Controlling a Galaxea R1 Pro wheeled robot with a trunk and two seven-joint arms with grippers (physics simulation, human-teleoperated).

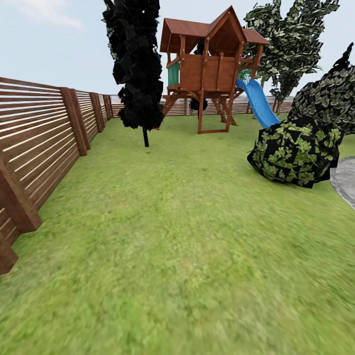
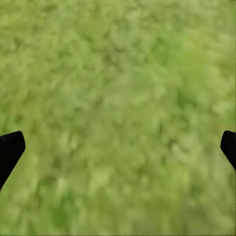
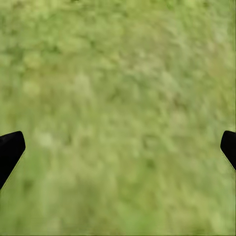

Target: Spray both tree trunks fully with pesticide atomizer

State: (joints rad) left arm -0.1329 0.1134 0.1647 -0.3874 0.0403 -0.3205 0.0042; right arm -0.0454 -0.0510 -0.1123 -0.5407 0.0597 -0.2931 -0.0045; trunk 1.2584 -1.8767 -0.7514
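Blurred grassy lawn (image 1: 172, 256) beside slatted wooden fence (image 1: 39, 133).

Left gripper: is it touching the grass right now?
Apart. In the left wrist view the left gripper is open, one fingertip at each side edge, and the lawn lies blurred well beyond them, with nothing pressed against either tip.

The lawn (image 1: 177, 236) is mottled green and yellow-green, edged at nine o'clock by a reddish-brown slatted fence (image 1: 39, 143). At twelve o'clock a red-brown wooden playhouse (image 1: 209, 64) carries a bright blue slide (image 1: 259, 103). At three o'clock sit a black bush with green leaf patches (image 1: 295, 150) and a sliver of speckled grey paving (image 1: 345, 180).
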